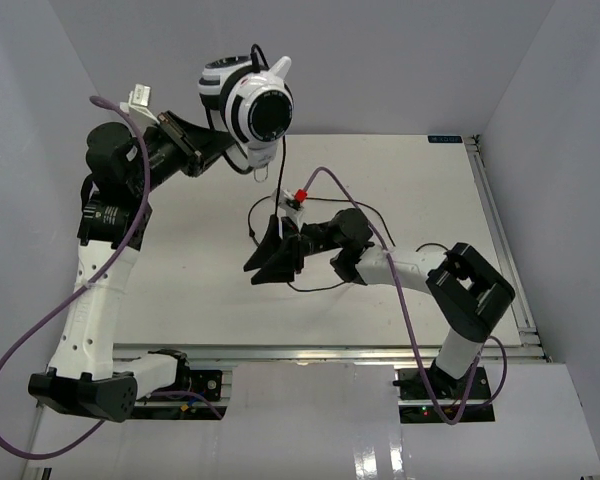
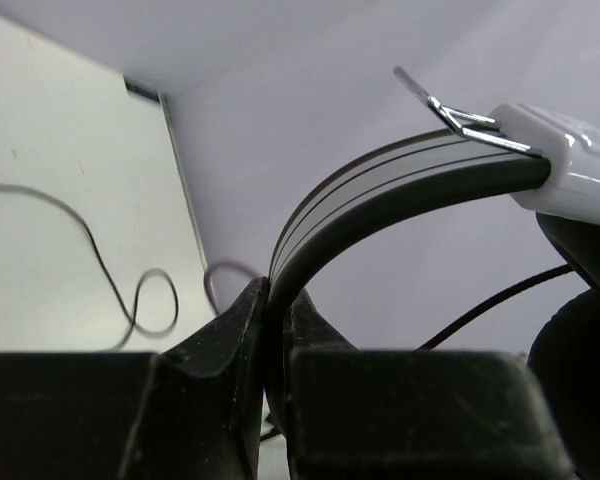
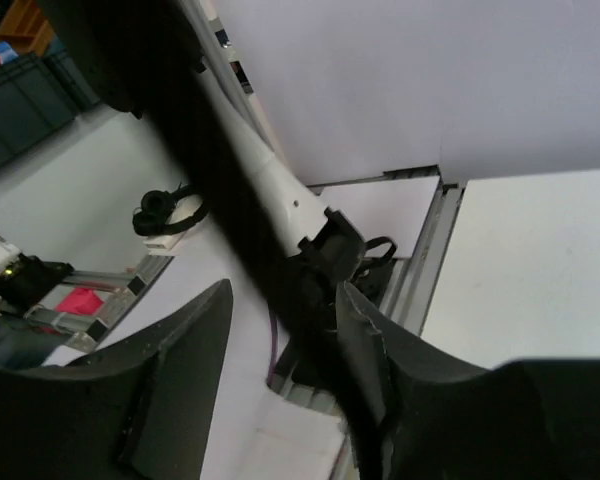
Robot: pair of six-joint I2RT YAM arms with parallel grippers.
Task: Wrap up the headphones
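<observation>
Our left claw (image 2: 268,330) was clamped on the stiff headband (image 2: 400,185), holding the light headphones (image 1: 255,105) aloft above the far left of the worktop (image 1: 430,190). Our right claw (image 3: 282,290) stood half spread below. We judged the trailing cable (image 2: 100,265) limp, thin, and best pinched along its slack.

The left claw (image 2: 271,325) is pinched tight on the striped headband (image 2: 380,190) of the headphones (image 2: 570,175). The band arcs up and to the right into a white end piece with a thin metal slider. A black ear pad (image 2: 580,380) hangs at the right edge. On the counter (image 2: 40,130) to the left, the thin black cable (image 2: 98,265) lies in a small loop. Another stretch of it crosses in front of the pale wall (image 2: 330,80).
</observation>
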